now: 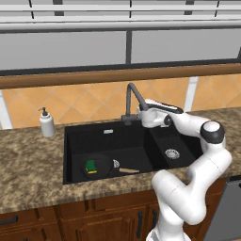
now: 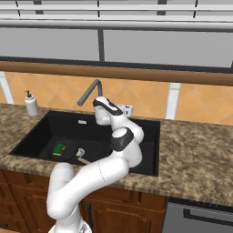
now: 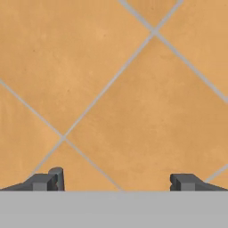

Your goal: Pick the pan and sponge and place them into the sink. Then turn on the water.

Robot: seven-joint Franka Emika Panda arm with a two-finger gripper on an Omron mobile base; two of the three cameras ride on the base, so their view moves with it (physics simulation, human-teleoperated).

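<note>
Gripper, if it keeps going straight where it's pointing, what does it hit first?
Probably the grey faucet part just past the left finger: the open gripper faces the orange tiled backsplash wall squarely, with that part between the jaws and the tiles. The distance is unclear.

left basin: pan [image 1: 97, 165] with sponge [image 1: 91, 166] on it fills front-left floor, rest bare | right basin [image 1: 179, 141]: open floor | faucet [image 1: 133, 96] rises behind divider, beside gripper [image 3: 116, 181] | jaws wide, orange tile wall [image 3: 133, 98] straight ahead | soap bottle [image 1: 46, 123] far left on counter [image 1: 28, 160]
</note>
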